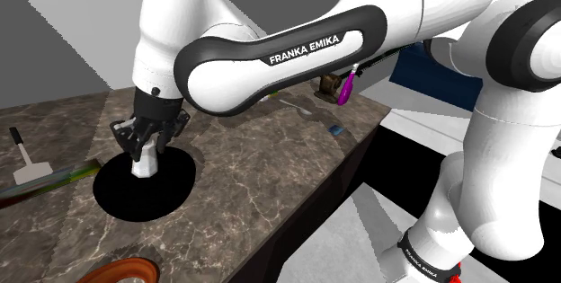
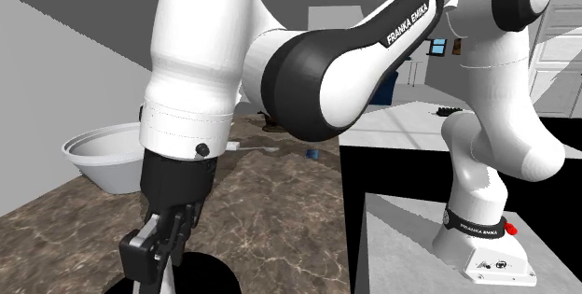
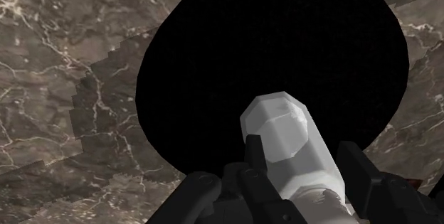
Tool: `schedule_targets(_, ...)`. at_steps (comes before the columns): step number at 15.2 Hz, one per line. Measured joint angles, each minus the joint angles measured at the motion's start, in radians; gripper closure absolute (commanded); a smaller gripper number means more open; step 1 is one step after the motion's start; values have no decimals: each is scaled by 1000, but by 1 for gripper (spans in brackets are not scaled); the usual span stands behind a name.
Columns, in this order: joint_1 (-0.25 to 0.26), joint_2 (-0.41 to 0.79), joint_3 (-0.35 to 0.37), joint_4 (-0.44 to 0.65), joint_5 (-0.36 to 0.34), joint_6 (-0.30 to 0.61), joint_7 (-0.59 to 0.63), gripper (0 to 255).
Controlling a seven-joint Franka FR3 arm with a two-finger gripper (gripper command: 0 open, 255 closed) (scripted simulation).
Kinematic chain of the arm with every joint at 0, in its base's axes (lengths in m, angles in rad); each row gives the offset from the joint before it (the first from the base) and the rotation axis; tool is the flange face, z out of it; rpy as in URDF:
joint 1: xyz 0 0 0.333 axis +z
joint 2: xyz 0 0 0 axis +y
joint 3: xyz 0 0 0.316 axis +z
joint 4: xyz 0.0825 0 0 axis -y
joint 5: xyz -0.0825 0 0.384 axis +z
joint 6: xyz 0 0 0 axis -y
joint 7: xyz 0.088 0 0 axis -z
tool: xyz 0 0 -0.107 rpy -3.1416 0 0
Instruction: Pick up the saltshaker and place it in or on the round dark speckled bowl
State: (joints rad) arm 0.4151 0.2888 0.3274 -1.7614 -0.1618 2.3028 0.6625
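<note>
Where the two black fingers (image 3: 255, 160) close, they clasp one pale grey saltshaker (image 3: 288, 137) by its sides; the jaws of the gripper (image 3: 302, 166) are narrowed to the shaker's width. The shaker's faceted free end points at one round black bowl (image 3: 270, 38), which is drawn as a flat dark disc.

In the shoulder view the gripper (image 1: 146, 146) stands directly over that bowl (image 1: 171, 191), with the shaker (image 1: 142, 164) upright inside the disc's outline. Whether its base touches the bowl cannot be determined.

The bowl lies on one brown, marble-veined countertop (image 1: 252, 164). Also on the countertop:
- one dark-handled utensil (image 1: 24, 157), toward the shoulder view's left;
- one orange-rimmed dish (image 1: 121, 268), at the near edge;
- one purple object (image 1: 346, 88) and one small blue object (image 1: 335, 130), near the far end;
- one large white bowl (image 2: 103, 157), behind the gripper (image 2: 157, 250) in the second exterior view.

Plain grey walls (image 1: 54, 30) back the counter. A pale floor (image 1: 315, 236) lies beside it, with a black area (image 1: 396, 173) along the counter's side.
</note>
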Motion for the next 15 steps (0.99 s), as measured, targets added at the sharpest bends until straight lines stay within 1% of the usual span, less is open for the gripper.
schedule_targets(6,0,0,0,0,0,0,0,0)
schedule_targets(11,-10,-69,10,16,32,-80,-19,0)
schedule_targets(15,-11,-77,11,21,36,-92,-22,0)
